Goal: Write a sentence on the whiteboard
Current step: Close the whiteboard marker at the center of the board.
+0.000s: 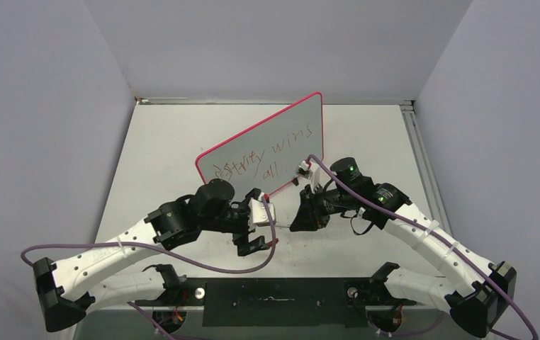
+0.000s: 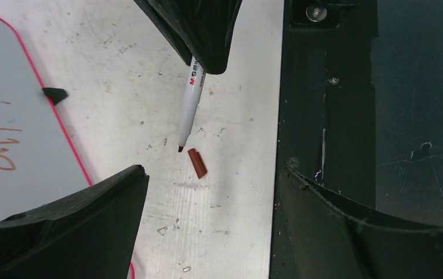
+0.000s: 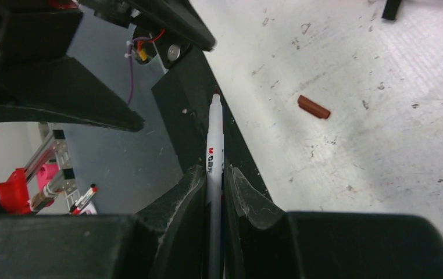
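Observation:
The whiteboard (image 1: 281, 131), pale with a red-pink rim, lies slantwise mid-table. The dark-red sentence (image 1: 267, 159) reads roughly "dexterity wins all" in two lines. The board's corner also shows in the left wrist view (image 2: 21, 133). My right gripper (image 1: 301, 216) (image 3: 215, 172) is shut on a white marker (image 3: 213, 145), uncapped, tip pointing toward my left gripper, well above the tabletop (image 2: 189, 102). The brown-red cap (image 2: 197, 163) (image 3: 313, 107) lies loose on the table below the tip. My left gripper (image 1: 266, 221) (image 2: 214, 180) is open and empty, close to the marker's tip.
A black base plate (image 2: 335, 116) (image 1: 274, 301) runs along the near table edge, a short way from the cap. A small black board foot (image 2: 54, 94) sticks out at the rim. Grey walls close in the back and both sides.

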Tool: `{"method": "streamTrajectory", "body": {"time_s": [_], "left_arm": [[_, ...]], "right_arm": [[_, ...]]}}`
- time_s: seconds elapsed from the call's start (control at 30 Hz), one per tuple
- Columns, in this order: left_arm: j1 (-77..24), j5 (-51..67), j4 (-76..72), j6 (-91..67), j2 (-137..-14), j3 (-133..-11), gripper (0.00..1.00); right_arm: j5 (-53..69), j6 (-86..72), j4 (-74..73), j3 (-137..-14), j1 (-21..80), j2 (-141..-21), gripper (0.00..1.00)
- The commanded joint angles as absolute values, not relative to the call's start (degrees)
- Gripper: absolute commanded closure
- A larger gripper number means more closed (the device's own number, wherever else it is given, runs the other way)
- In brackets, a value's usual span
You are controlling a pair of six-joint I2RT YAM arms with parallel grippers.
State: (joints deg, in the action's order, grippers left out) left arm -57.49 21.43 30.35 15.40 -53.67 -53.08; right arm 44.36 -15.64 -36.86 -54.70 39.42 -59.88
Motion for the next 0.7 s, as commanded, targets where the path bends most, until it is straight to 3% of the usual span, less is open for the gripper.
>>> {"method": "streamTrajectory", "body": {"time_s": [0.0,0.23,0.37,0.47,0.67], "left_arm": [[-60.0,23.0,23.5,15.6,-56.7,-53.0,0.19],[-64.0,22.2,19.6,15.3,-60.8,-52.8,0.26],[-64.8,22.7,19.4,14.9,-63.0,-53.7,0.43],[-65.7,23.2,17.2,14.2,-63.7,-53.3,0.50],[-66.4,23.3,16.3,12.7,-65.9,-53.7,0.80]], "right_arm": [[50.5,-14.7,-38.7,-57.3,39.9,-59.7,0.95],[51.5,-13.8,-39.0,-58.1,41.1,-60.9,0.94],[51.5,-14.0,-37.9,-58.1,41.4,-61.0,0.94],[51.9,-13.8,-37.6,-57.7,41.4,-61.5,0.94],[51.3,-13.3,-37.7,-57.9,41.4,-61.3,0.95]]}}
